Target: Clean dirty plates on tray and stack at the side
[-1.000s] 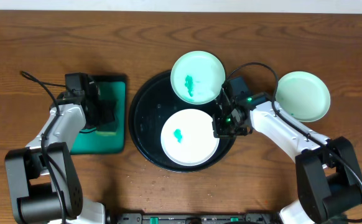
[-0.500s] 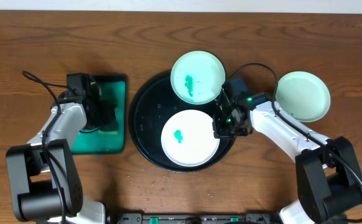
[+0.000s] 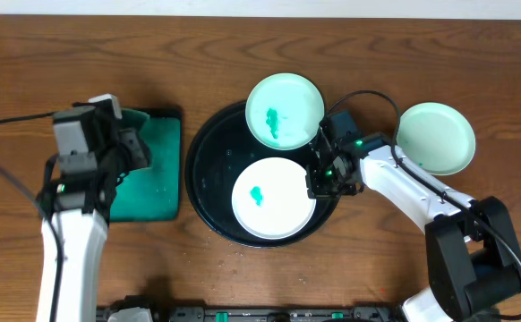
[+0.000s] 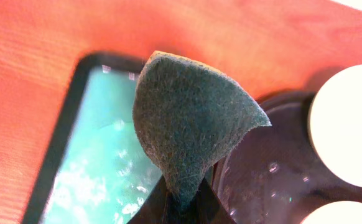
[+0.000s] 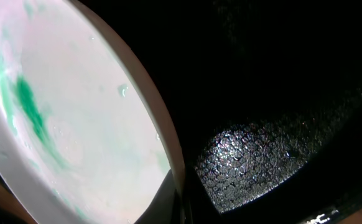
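A white plate (image 3: 274, 199) with a green smear lies in the round black tray (image 3: 209, 170). My right gripper (image 3: 320, 184) is shut on this plate's right rim; the wrist view shows the jaws (image 5: 180, 205) pinching the rim of the plate (image 5: 75, 124). A mint plate (image 3: 285, 110) with a green blotch rests on the tray's back rim. A third mint plate (image 3: 435, 137) sits on the table at the right. My left gripper (image 3: 137, 148) is raised over the green tray (image 3: 149, 195), its jaws (image 4: 182, 202) shut on a dark green sponge (image 4: 190, 130).
The small rectangular green tray (image 4: 100, 155) looks wet and lies just left of the black tray (image 4: 262, 180). Water drops dot the black tray's floor (image 5: 262, 93). Bare wooden table surrounds both trays.
My left arm has lifted off the green tray with the sponge in its jaws; the sponge no longer lies on that tray. The right arm and the plates have not moved.
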`<state>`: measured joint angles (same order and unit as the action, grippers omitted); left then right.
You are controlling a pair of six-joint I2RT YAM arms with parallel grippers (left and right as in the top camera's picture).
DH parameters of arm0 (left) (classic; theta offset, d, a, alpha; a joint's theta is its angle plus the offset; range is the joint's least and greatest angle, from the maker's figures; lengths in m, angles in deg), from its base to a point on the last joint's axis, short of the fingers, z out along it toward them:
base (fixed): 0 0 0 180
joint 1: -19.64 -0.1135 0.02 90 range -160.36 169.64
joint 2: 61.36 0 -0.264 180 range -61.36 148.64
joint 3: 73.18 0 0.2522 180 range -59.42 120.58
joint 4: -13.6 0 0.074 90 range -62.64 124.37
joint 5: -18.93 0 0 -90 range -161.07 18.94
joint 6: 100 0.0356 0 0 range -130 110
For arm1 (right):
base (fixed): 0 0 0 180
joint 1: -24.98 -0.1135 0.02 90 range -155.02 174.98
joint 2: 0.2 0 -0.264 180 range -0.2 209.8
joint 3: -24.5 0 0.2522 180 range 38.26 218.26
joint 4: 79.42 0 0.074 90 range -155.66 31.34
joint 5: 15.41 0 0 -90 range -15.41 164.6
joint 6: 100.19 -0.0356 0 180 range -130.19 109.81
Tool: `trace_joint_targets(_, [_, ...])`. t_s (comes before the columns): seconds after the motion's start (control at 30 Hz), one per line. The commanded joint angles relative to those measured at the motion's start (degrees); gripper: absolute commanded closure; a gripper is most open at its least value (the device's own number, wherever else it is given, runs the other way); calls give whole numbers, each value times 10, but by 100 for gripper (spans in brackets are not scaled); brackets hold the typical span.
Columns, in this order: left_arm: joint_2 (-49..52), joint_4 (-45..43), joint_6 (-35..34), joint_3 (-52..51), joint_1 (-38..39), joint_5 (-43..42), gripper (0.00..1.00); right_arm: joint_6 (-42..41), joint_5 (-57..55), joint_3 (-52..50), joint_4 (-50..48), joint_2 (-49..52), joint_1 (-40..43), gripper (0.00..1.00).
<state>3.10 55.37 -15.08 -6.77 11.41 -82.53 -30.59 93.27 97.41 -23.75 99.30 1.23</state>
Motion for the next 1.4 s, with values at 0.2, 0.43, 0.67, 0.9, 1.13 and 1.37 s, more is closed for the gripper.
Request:
trace_joint_targets(0.2, [-141, -31, 59, 12, 0, 5, 93, 3, 13, 0, -2, 4, -3, 99])
trace_joint_targets(0.43, [-154, -33, 59, 12, 0, 5, 93, 3, 13, 0, 1, 4, -3, 99])
trace_joint_targets(0.67, [-142, -33, 59, 12, 0, 5, 93, 3, 13, 0, 1, 4, -3, 99])
trace_joint_targets(0.9, [-38, -10, 16, 12, -1, 34, 93, 3, 13, 0, -4, 4, -3, 99])
trace_joint_targets(1.13, [160, 37, -61, 12, -1, 21, 93, -41, 12, 0, -4, 4, -3, 99])
trace_joint_targets(1.37, [170, 63, -65, 13, 0, -50, 93, -79, 10, 0, -24, 29, -6, 99])
